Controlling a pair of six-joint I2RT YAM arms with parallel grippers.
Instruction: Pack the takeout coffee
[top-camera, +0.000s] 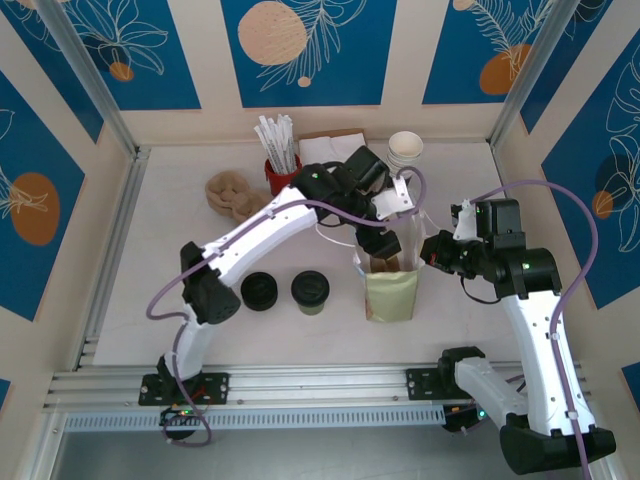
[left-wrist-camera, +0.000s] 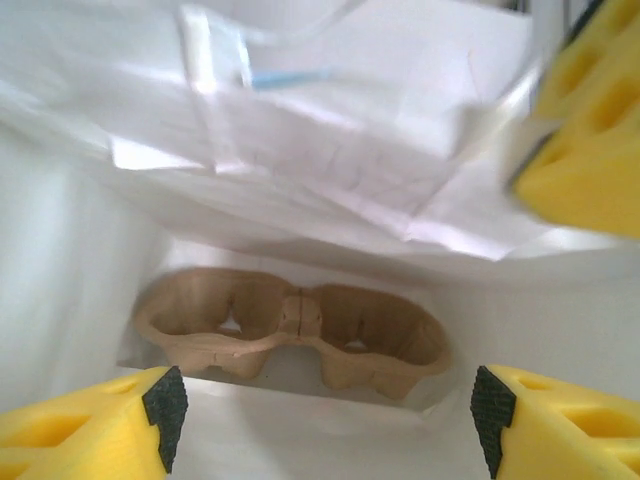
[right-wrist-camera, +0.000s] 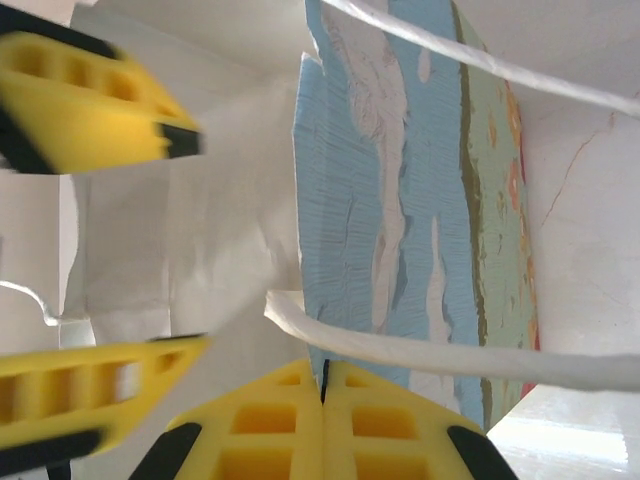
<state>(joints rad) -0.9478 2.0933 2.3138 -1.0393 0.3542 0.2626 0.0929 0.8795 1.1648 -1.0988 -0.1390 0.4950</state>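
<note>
takeout coffee stands near the bag; left jaws spread over the bag, right jaws pressed together.

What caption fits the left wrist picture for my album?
Open left gripper hovering over a white bag with a cup tray at its bottom.

Two grippers work here, the left gripper and the right gripper. Under the left gripper stands one bag with two handles. In the bag lies one carrier with two wells. To the left of the left gripper, on the one desk, stand one coffee and, further left, one stack of lids. Beyond that gripper are one stack of cups, one red pot holding a bunch of straws too tight to count, one flat brown-and-white pile and one tan heap.
</note>
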